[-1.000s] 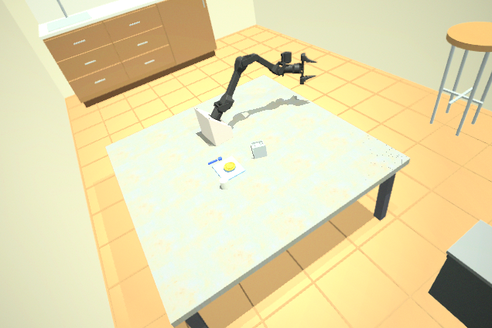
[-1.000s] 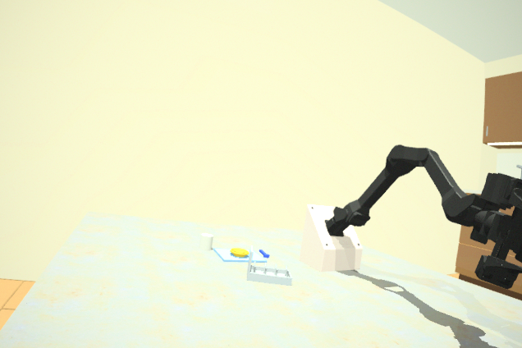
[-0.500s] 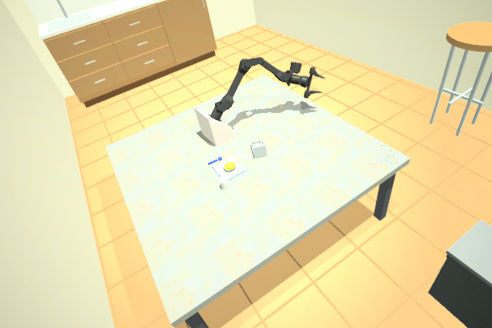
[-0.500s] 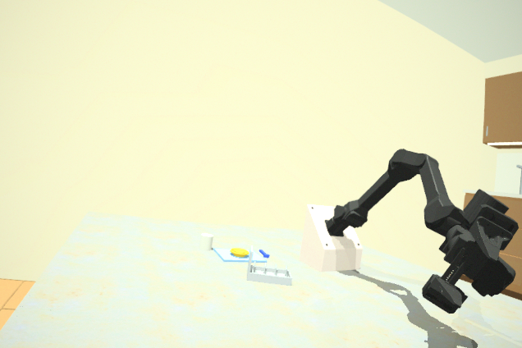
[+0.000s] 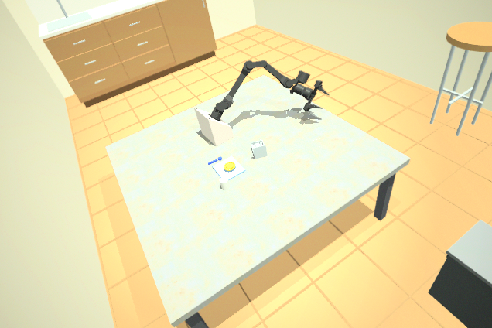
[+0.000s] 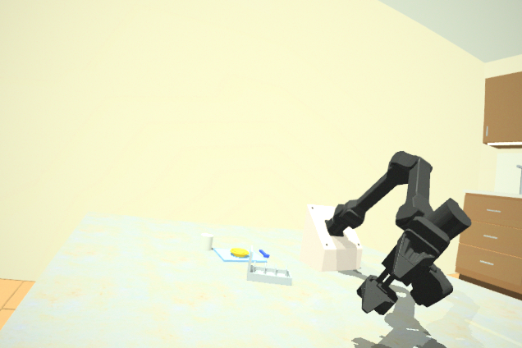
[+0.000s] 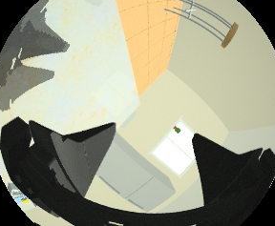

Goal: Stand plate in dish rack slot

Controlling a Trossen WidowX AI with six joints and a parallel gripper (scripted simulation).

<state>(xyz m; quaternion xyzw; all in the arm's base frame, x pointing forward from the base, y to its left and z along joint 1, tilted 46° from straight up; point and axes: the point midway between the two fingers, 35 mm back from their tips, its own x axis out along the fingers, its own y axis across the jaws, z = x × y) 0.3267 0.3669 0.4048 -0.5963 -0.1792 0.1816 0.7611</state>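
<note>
The yellow round plate (image 5: pixel 229 166) (image 6: pixel 239 252) lies flat on a white, blue-edged square mat (image 5: pixel 237 172) (image 6: pixel 226 258). The small light-grey dish rack (image 5: pixel 259 150) (image 6: pixel 270 279) stands beside the mat, with a taller wall at one end and low dividers. No plate stands in it. My gripper (image 5: pixel 325 101) (image 6: pixel 381 295) (image 7: pixel 155 130) is open, with nothing between its fingers. It hangs above the far right part of the table, well away from plate and rack. Both appear tiny at the lower left edge of the wrist view, partly hidden by the left finger.
A blue utensil (image 5: pixel 214 161) (image 6: pixel 263 253) lies beside the mat. A small white cup (image 5: pixel 223 184) (image 6: pixel 207 241) stands at the mat's other side. The pale wedge-shaped arm base (image 5: pixel 216 131) (image 6: pixel 341 258) stands behind the rack and mat, as the top view shows it.
</note>
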